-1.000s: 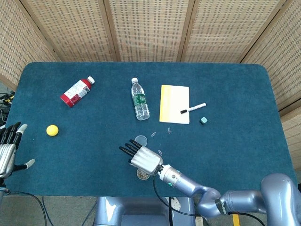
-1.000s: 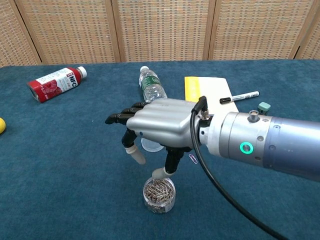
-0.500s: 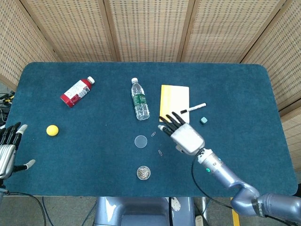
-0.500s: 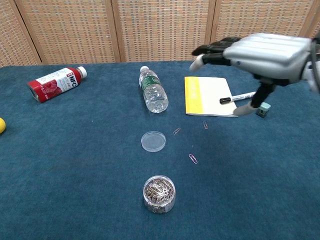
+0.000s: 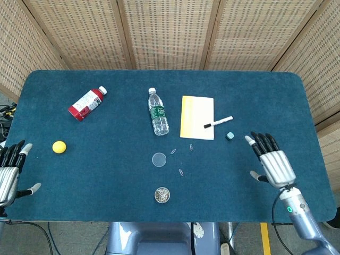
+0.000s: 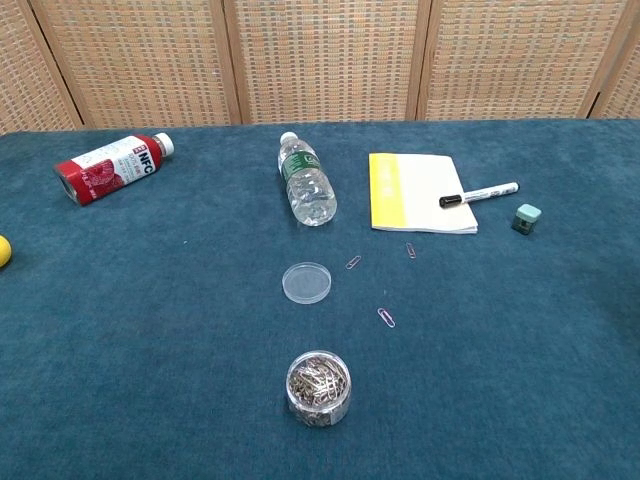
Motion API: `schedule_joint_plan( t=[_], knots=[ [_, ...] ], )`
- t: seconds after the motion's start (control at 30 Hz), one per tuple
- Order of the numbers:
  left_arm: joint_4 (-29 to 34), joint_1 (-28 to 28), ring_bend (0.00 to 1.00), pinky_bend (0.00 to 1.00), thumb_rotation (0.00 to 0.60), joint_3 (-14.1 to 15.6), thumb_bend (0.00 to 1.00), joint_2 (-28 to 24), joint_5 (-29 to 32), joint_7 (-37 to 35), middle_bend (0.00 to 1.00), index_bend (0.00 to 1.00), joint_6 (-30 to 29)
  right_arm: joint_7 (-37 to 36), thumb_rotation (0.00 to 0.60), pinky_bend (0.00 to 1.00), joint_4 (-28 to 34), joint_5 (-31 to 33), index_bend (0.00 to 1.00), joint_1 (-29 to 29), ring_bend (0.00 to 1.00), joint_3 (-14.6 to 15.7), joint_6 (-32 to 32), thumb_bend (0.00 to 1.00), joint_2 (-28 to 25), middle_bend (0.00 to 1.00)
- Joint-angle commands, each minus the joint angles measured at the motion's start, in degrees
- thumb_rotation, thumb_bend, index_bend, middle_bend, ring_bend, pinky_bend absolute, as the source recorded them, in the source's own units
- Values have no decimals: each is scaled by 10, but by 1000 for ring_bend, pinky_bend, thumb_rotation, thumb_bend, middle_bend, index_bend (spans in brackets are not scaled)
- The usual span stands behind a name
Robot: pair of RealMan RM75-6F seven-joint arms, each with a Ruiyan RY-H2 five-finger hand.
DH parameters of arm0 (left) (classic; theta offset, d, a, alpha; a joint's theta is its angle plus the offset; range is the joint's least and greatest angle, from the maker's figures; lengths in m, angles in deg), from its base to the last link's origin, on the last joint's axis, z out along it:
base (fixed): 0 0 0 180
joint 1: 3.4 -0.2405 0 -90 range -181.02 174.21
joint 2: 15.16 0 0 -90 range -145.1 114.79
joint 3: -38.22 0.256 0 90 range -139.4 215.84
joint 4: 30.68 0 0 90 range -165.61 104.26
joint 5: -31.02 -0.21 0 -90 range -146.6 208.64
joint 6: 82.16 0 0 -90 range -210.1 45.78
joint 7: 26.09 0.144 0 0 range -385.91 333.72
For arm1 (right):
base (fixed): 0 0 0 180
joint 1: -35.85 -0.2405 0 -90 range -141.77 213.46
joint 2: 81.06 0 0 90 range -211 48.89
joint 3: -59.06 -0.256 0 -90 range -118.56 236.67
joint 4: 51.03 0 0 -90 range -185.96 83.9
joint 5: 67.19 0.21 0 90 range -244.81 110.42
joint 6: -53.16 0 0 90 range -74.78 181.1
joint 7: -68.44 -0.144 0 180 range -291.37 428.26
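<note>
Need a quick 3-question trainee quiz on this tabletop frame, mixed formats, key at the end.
1. True or false: the clear lid sits on the jar of paper clips.
2. What lies across the edge of the yellow-and-white notepad? A) marker B) water bottle C) yellow ball
3. Fill in: the right hand holds ____.

Key
1. False. The lid lies flat on the table, apart from the open jar.
2. A. The marker rests partly on the pad.
3. Nothing; its fingers are spread, near the table's right side. The left hand is likewise empty.
</note>
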Motion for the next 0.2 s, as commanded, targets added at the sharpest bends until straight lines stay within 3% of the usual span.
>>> schedule_joint_plan(
  t=[0.03, 0.2],
  knots=[
    [-1, 0, 0, 0, 600, 0, 0, 1, 0, 1, 0, 0, 0, 5, 600, 0, 27, 4, 0, 35, 0, 14, -29, 0, -10, 0],
    [-1, -1, 0, 0, 600, 0, 0, 0, -2, -1, 0, 0, -1, 20, 600, 0, 30, -7, 0, 59, 0, 18, -41, 0, -3, 0]
  ],
)
